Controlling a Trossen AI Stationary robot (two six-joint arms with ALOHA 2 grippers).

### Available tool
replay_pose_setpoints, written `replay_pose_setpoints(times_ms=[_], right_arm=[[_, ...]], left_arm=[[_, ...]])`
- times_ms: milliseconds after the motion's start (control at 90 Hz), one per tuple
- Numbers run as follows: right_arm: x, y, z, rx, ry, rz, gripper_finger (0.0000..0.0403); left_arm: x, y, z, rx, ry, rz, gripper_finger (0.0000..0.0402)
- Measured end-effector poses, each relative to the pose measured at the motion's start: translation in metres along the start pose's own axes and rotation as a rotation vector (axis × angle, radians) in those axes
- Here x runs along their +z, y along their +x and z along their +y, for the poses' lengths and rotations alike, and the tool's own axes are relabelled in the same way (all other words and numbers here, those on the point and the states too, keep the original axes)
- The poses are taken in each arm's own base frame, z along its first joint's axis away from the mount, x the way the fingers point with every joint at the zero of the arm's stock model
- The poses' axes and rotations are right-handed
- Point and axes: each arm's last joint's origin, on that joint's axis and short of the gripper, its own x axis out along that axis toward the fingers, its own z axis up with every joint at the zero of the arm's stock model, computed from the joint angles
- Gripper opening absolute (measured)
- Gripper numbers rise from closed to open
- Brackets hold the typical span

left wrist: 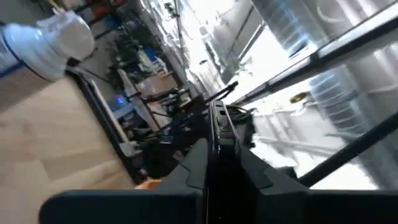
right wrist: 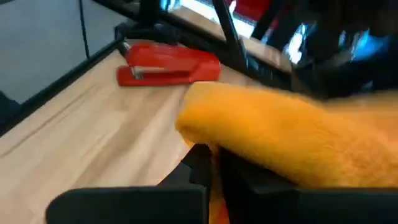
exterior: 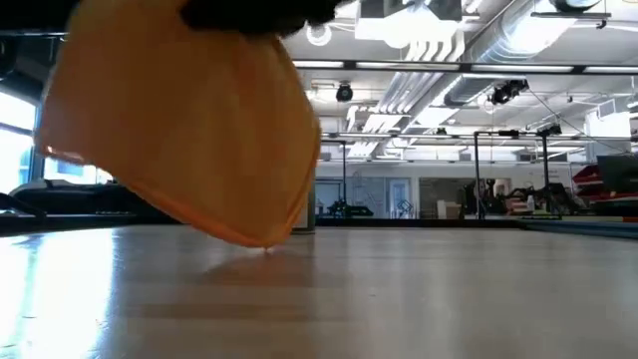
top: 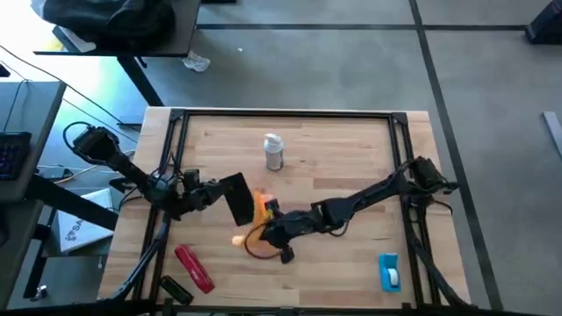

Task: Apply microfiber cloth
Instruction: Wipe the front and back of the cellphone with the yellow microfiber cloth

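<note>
The microfiber cloth (right wrist: 292, 140) is showing a soft, fuzzy matt nap. The bench (top: 334, 158) is looking like smooth pale wood planks with a light sheen. The red stapler (right wrist: 168, 64) is gleaming as glossy plastic.

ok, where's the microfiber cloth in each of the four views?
High view: the microfiber cloth lies near table centre, between the left hand and the right hand.
Low view: cloth fills the upper left, hanging close above the table.
Left wrist view: only an orange sliver beside the dark fingers; probably the cloth.
Right wrist view: cloth spans the centre and right.
Shared landmark: the red stapler, in the high and right wrist views.
</note>
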Motion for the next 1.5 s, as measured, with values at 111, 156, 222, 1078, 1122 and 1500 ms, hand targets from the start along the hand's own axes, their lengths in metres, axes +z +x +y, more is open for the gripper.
replay_pose_setpoints(times_ms=[111,156,222,1078,1122,1500], right_arm=[[0.027,-0.011,0.003,-0.078,-0.073,-0.058,0.0],[0.034,-0.014,0.004,-0.089,-0.103,-0.07,0.0],[0.041,-0.015,0.002,-0.098,-0.142,-0.084,0.0],[0.013,-0.01,-0.114,-0.574,-0.303,0.068,0.0],[0.012,-0.01,-0.116,-0.589,-0.317,0.087,0.0],[0.03,-0.015,-0.081,-0.663,-0.494,0.174,0.0]], left_arm=[[0.0,0.0,0.001,0.011,0.02,-0.003,0.0015],[-0.001,0.0,0.001,0.016,0.027,0.0,0.0015],[-0.001,0.0,0.001,0.015,0.016,0.002,0.0015],[-0.016,-0.003,-0.012,-0.042,0.036,0.142,0.0015],[-0.015,-0.003,-0.013,-0.063,0.026,0.148,0.0015],[-0.013,-0.003,-0.014,-0.055,0.062,0.117,0.0015]])
